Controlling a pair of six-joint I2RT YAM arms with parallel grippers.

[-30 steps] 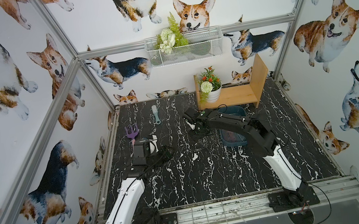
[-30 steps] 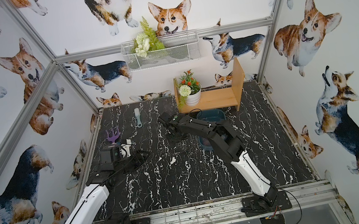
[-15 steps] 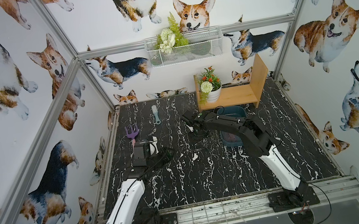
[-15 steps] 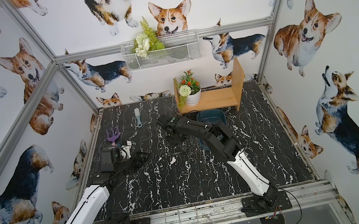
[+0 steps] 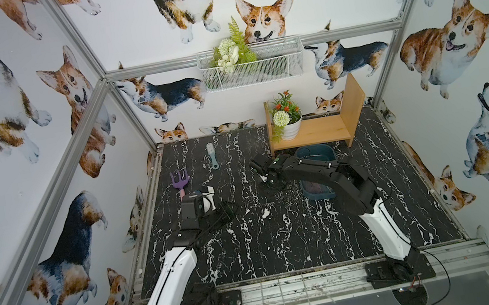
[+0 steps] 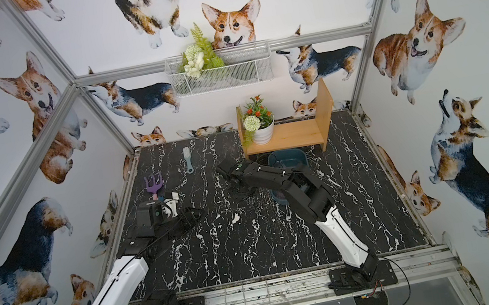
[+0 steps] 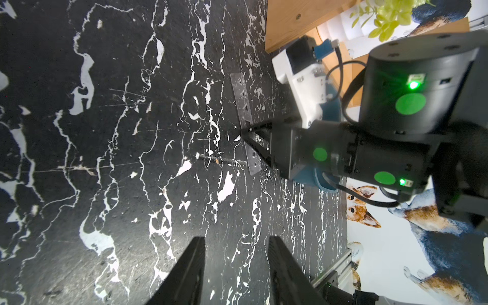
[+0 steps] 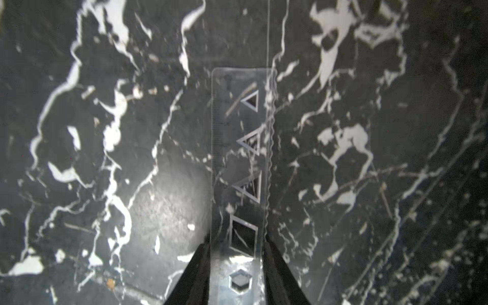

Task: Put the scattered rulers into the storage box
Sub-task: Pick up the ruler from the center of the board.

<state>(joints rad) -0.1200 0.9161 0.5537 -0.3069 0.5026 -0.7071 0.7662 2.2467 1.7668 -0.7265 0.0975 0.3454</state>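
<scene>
In both top views the teal storage box (image 5: 313, 148) (image 6: 287, 153) sits by the right arm (image 5: 309, 167), so the trip is short. In the left wrist view our left hand (image 7: 236, 239) is half open and empty. In the right wrist view our right hand (image 8: 236, 243) pinches the long edges of the clear straight ruler (image 8: 237, 158), because it lies flat on the surface (image 8: 105, 158).

arms (image 5: 172, 272) — white base links, black beyond | cables (image 7: 340, 66): black | right wrist (image 7: 390, 68): green stickers (image 7: 410, 103), green LEDs (image 7: 413, 85) | fingers (image 7: 191, 269): black
</scene>
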